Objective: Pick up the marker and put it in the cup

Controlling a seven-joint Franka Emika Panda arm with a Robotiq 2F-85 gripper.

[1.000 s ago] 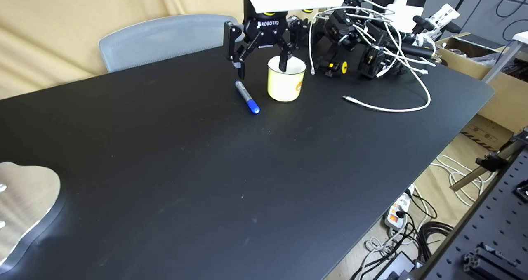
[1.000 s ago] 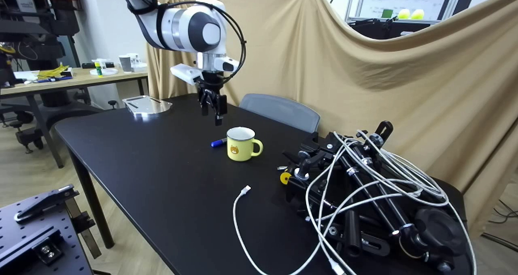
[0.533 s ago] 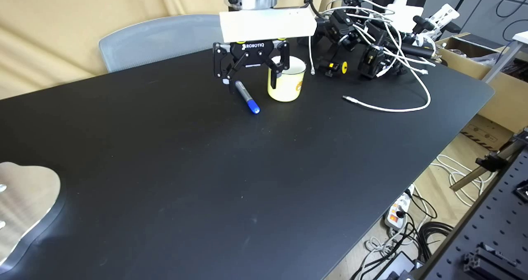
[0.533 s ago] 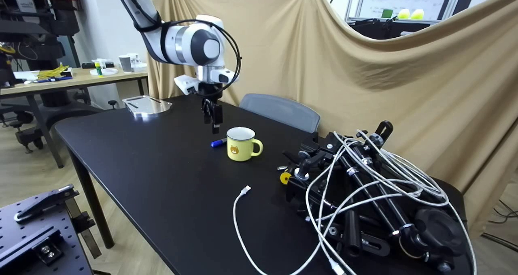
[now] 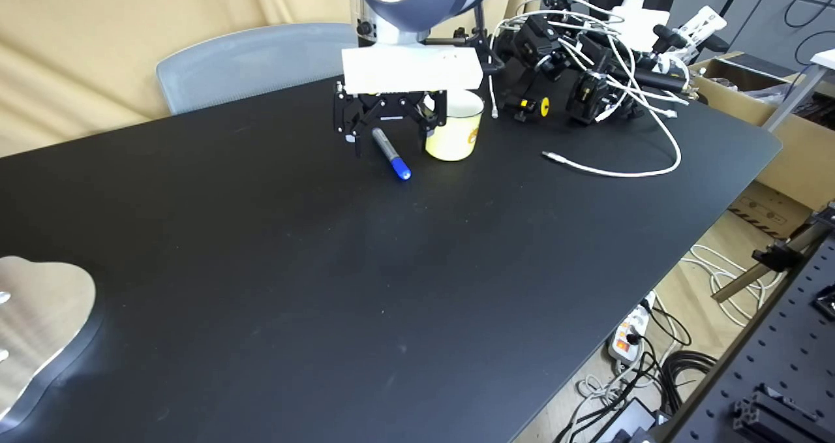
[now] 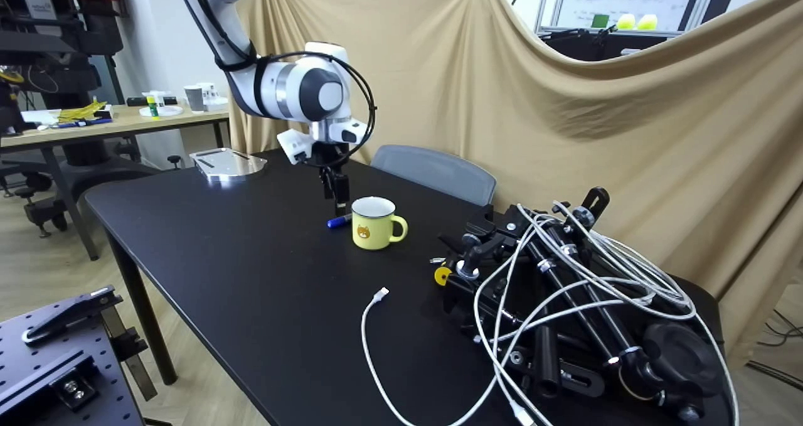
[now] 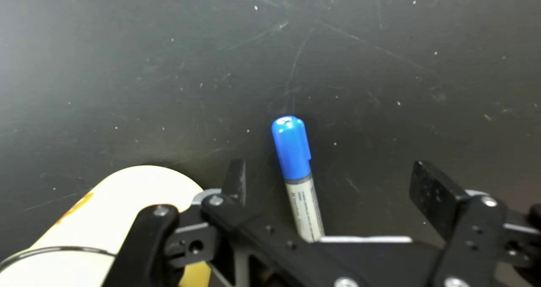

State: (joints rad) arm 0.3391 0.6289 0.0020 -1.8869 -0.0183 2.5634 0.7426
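Marker [image 5: 392, 154]: on bench [image 5: 261, 267], blue end toward five o'clock in an exterior view. Cup [image 5: 455, 139], yellow, upright: just beside marker, between two and three o'clock. Hand [image 7: 329, 168]: unclenched, fingers apart, marker showing between them.

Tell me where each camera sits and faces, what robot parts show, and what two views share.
An exterior view: high, at the metal plate end, looking down along the table; the pincer and part of the arm show.
An exterior view: near the heap of cables and hardware, facing the chair and curtain; pincer and more arm show.
Wrist view: on the wrist, looking down at the marker; the open fingers show.
Both exterior views share the cup, marker and chair.
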